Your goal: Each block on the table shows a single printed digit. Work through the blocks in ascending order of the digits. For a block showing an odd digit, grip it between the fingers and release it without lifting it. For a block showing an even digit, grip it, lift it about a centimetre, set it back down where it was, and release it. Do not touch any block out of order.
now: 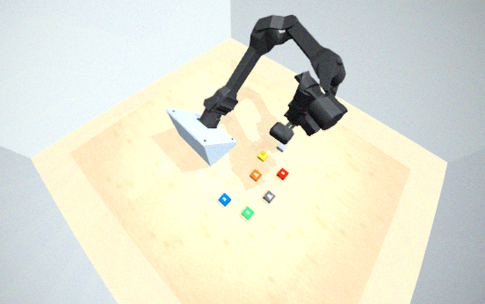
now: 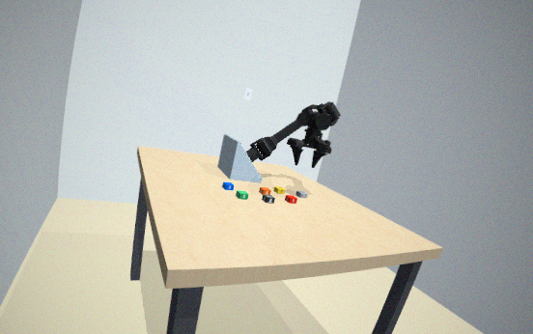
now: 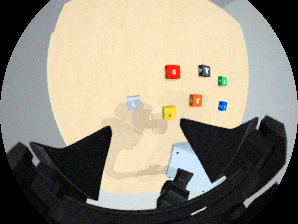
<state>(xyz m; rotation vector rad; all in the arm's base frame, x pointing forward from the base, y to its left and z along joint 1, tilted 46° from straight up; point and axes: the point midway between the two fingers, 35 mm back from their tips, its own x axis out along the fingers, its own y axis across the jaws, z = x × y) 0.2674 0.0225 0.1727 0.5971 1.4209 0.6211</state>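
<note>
i can't read any digit; the white marks on my blocks (image 1: pixel 255 175) are too blurred.

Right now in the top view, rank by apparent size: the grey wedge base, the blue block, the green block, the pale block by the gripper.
1. Grey wedge base, by far largest.
2. Blue block and green block: alike, no ranking.
3. Pale block: looks smallest, though the gripper partly hides it.

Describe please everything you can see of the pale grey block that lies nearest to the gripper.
The pale grey block is a small, low cube, matte and lighter than the dark grey one. It lies flat on the wooden table, at the end of the group, beside the yellow block without touching it. Its digit is too small to read. The open gripper hangs above it, well apart; nothing touches it but the table.
</note>
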